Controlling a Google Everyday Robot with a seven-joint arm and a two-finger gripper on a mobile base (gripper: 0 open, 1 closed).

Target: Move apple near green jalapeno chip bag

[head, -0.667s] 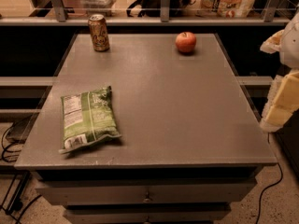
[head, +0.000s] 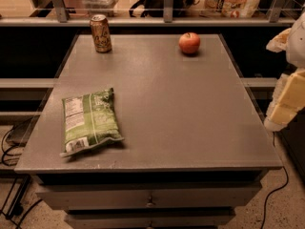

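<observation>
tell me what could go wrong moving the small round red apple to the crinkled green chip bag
The small round red apple sits near the grey table's far edge, so a glancing touch may roll it off. The gripper hangs beyond the table's right side, leaving a long reach.

Nothing legible on the chip bag or can.

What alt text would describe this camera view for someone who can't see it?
A red apple sits at the far right of a grey table, a gold soda can far left, a green jalapeno chip bag near left. The robot's gripper hangs beyond the right edge.
</observation>
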